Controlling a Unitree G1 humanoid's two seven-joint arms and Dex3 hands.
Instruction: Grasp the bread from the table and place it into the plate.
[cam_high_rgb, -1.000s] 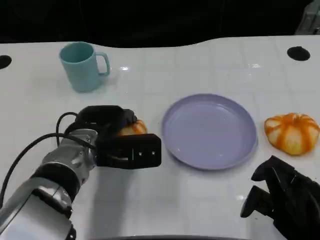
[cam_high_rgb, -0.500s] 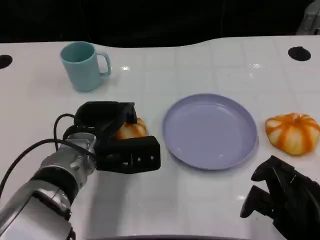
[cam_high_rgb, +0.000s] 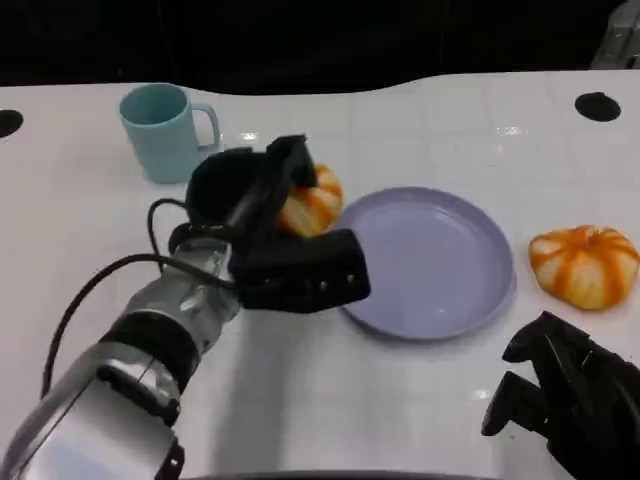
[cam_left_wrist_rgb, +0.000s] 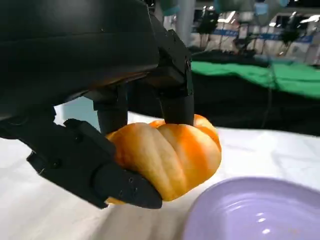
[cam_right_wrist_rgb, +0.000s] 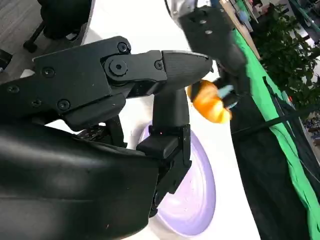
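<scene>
My left hand (cam_high_rgb: 262, 228) grips an orange-and-white striped bun of bread (cam_high_rgb: 312, 204) and holds it in the air just off the left rim of the lilac plate (cam_high_rgb: 430, 265). The left wrist view has the bread (cam_left_wrist_rgb: 175, 157) pinched between black fingers (cam_left_wrist_rgb: 87, 167), with the plate (cam_left_wrist_rgb: 260, 215) below and beside it. From the right wrist view the held bread (cam_right_wrist_rgb: 210, 102) hangs beyond the plate (cam_right_wrist_rgb: 200, 195). My right hand (cam_high_rgb: 570, 395) rests at the near right edge of the table, holding nothing, fingers closed.
A second orange striped bun (cam_high_rgb: 585, 265) lies on the table to the right of the plate. A teal mug (cam_high_rgb: 165, 130) stands at the back left. Dark holes (cam_high_rgb: 597, 106) mark the table's far corners. White tabletop lies between the plate and my right hand.
My left hand has lifted the bread off the table and carried it up and to the right, toward the plate's left rim. The right hand has stayed put.
</scene>
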